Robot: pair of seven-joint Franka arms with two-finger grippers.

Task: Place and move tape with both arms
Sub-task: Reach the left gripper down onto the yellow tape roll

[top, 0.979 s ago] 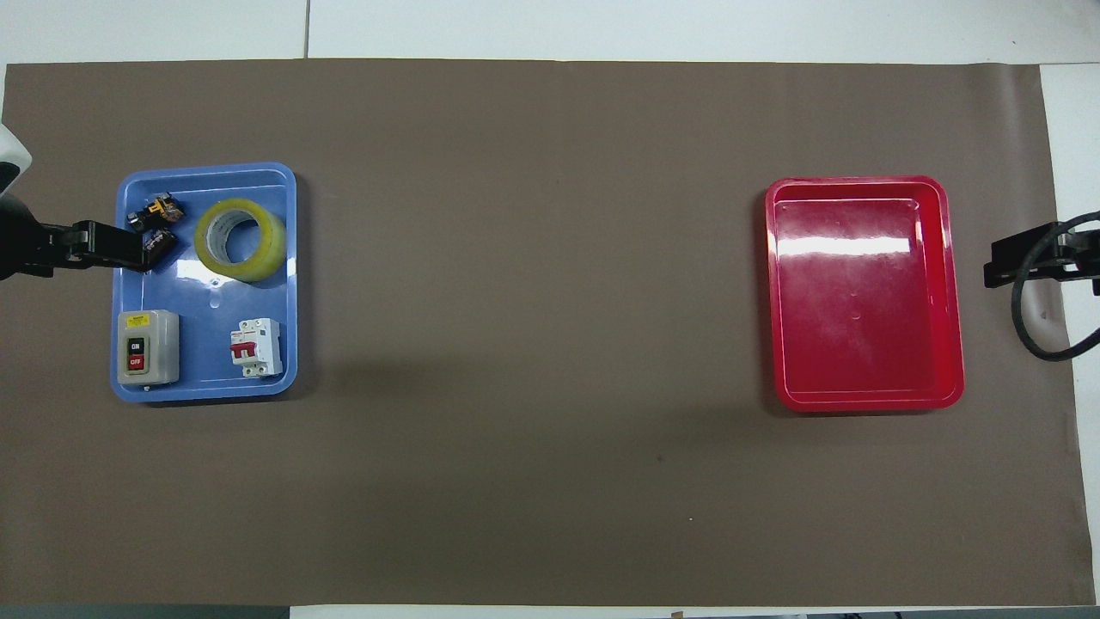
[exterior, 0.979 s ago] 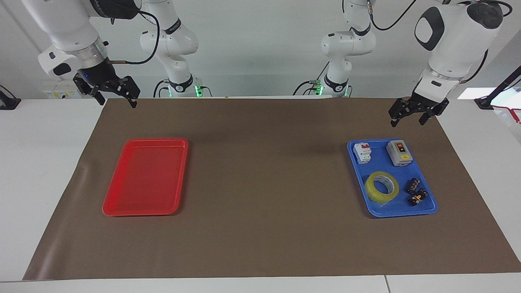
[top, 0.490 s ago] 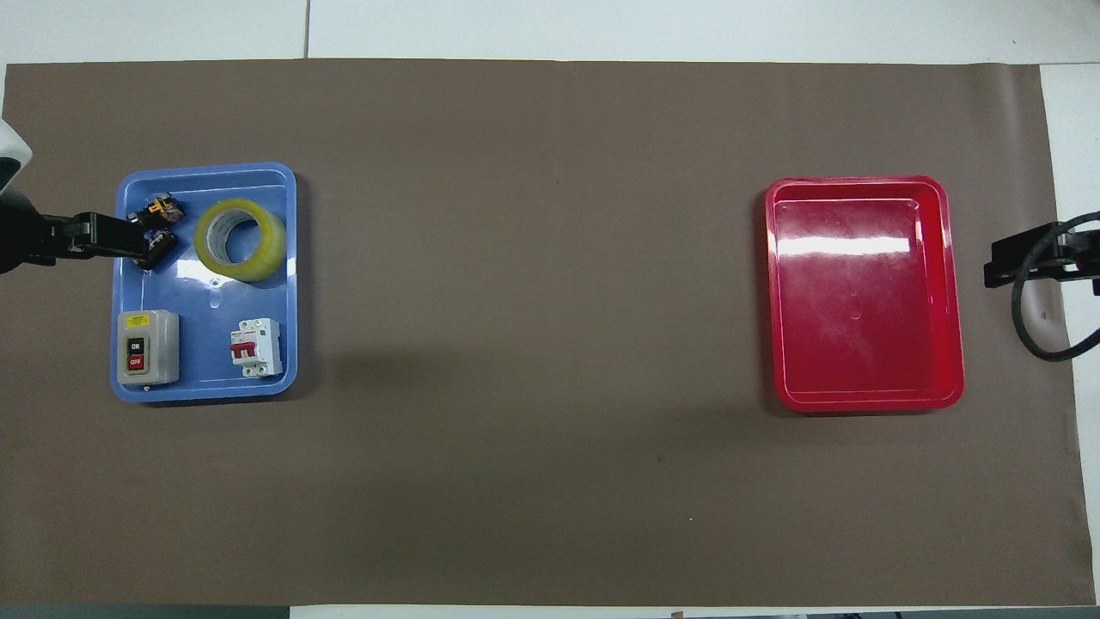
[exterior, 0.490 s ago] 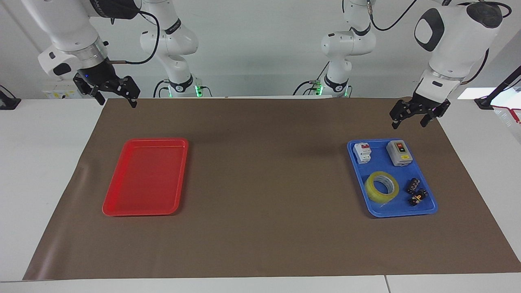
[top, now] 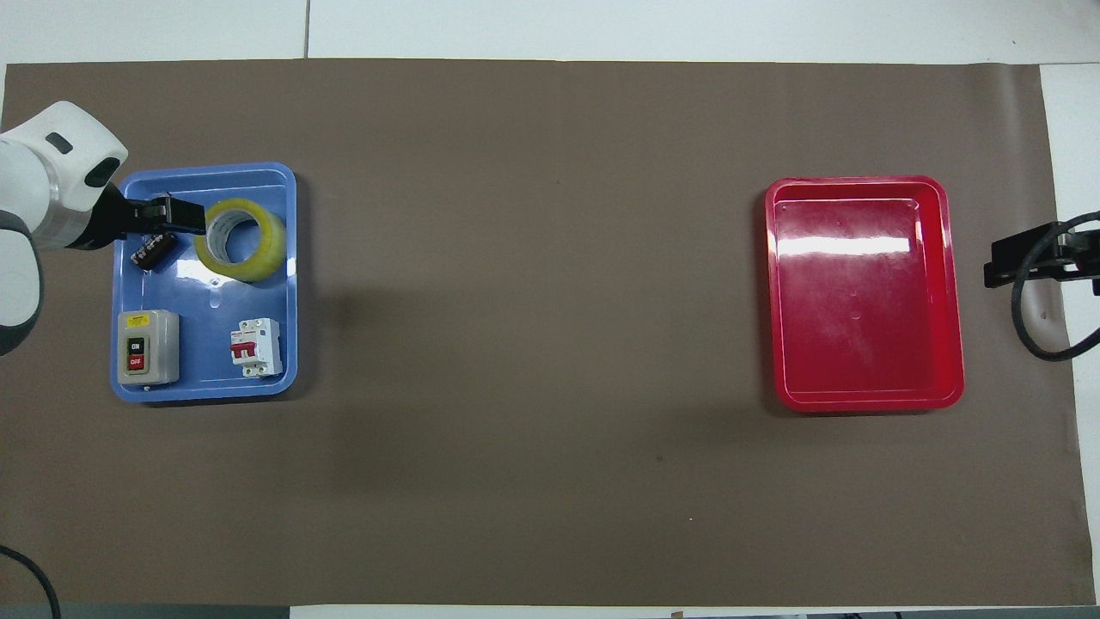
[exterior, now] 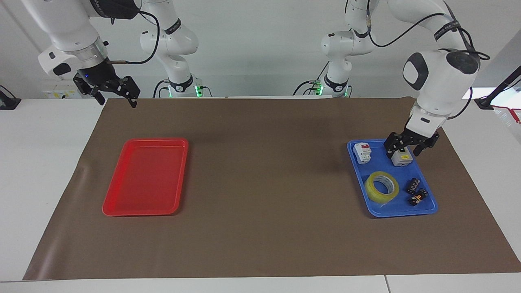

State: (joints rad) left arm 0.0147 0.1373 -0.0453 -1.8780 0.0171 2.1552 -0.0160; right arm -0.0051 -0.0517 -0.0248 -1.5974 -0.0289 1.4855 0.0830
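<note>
Tape [exterior: 381, 186]: flat in blue tray [exterior: 427, 211], core up, so I can grip its rim; my left pincer [exterior: 410, 147] hangs over tray, fingers apart, empty; right pincer [exterior: 115, 92] waits, apart, for handover

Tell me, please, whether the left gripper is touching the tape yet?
Apart: in the facing view the left gripper hangs over the grey switch box, with bare blue tray floor between it and the tape.

left gripper [exterior: 404, 151]: lowered, jaws apart | right gripper [exterior: 115, 95]: raised, waiting, jaws apart
</note>
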